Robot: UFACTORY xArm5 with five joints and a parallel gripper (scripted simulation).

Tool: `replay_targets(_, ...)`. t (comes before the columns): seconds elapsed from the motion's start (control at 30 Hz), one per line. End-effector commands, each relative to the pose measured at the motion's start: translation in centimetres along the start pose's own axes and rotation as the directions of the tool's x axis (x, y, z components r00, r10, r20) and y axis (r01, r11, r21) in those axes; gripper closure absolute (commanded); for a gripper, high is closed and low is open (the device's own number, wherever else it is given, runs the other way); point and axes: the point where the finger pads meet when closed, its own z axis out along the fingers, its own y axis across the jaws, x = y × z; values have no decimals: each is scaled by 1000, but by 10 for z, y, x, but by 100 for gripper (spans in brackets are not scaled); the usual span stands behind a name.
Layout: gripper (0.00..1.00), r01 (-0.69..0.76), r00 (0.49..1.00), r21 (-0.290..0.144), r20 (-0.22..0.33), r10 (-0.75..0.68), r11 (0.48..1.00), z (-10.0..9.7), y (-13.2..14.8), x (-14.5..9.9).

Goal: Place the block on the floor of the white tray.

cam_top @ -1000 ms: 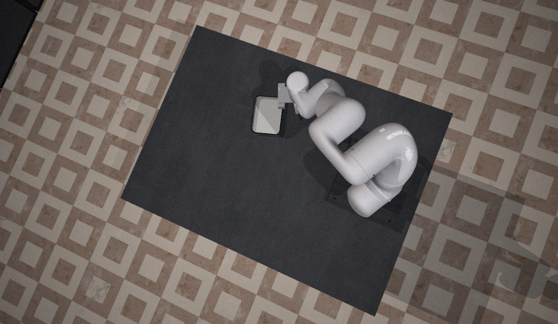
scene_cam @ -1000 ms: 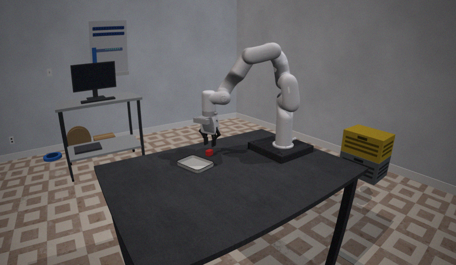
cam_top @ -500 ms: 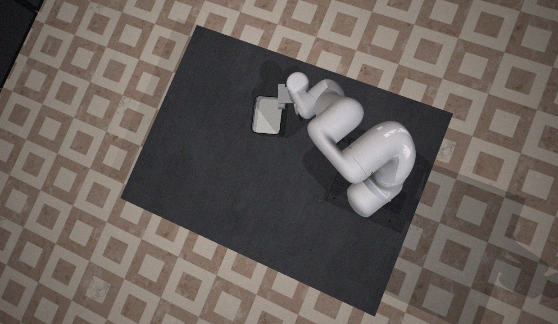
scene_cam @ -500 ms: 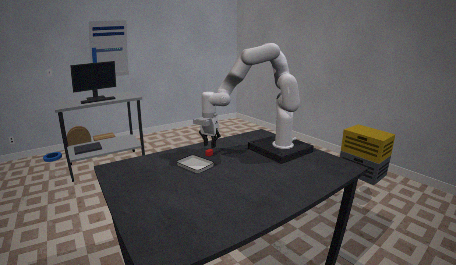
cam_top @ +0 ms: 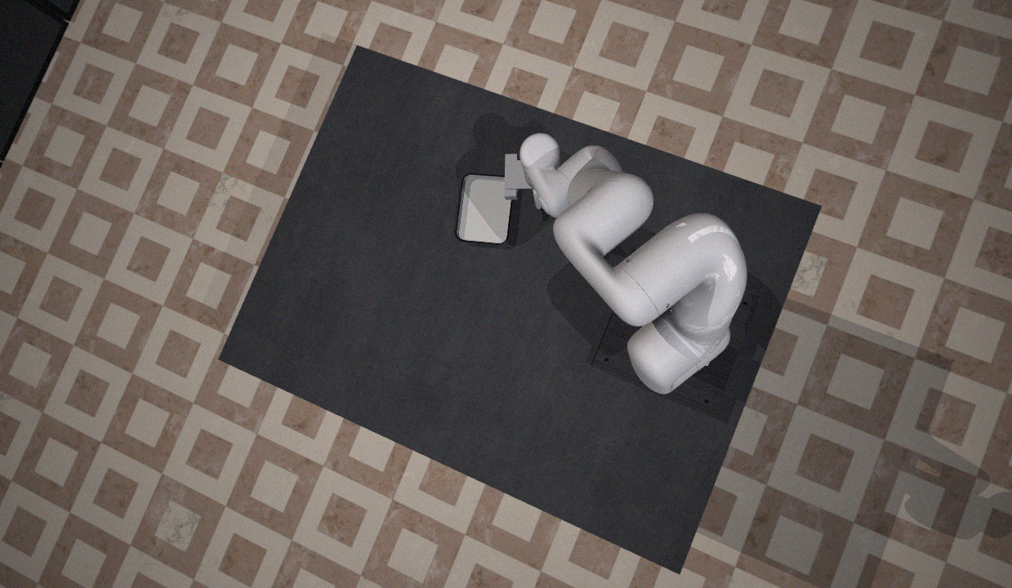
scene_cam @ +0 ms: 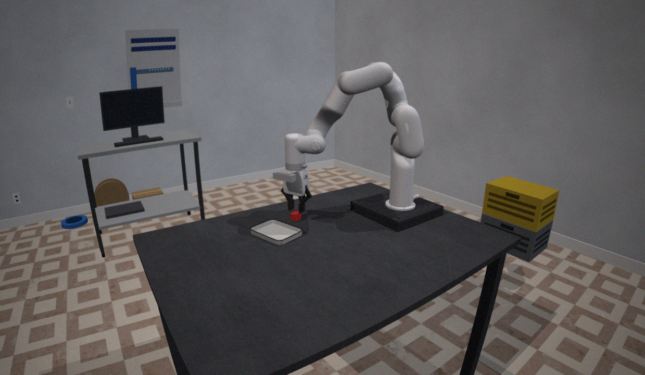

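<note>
The small red block (scene_cam: 295, 215) lies on the black table just past the far right corner of the white tray (scene_cam: 275, 230). My gripper (scene_cam: 296, 206) points straight down directly over the block. Its fingers stand partly open, with the tips right at the top of the block and nothing held between them. In the overhead view the tray (cam_top: 484, 209) is empty. There my wrist and the grey gripper body (cam_top: 514, 177) hide the block, beside the tray's right edge.
The arm's black base plate (scene_cam: 397, 210) is bolted to the table on the right, behind the tray. A shelf cart with a monitor (scene_cam: 131, 111) stands at the back left, and a yellow and grey box (scene_cam: 520, 215) sits on the floor at the right.
</note>
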Motion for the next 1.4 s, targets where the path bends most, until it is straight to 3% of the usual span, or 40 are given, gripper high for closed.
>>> replay_targets(0.0, 49, 0, 1000, -4, -3, 0, 1000, 1, 2, 1)
replay_targets(0.8, 49, 0, 1000, -4, -3, 0, 1000, 3, 2, 1)
replay_targets(1.37, 49, 0, 1000, -4, -3, 0, 1000, 29, 2, 1)
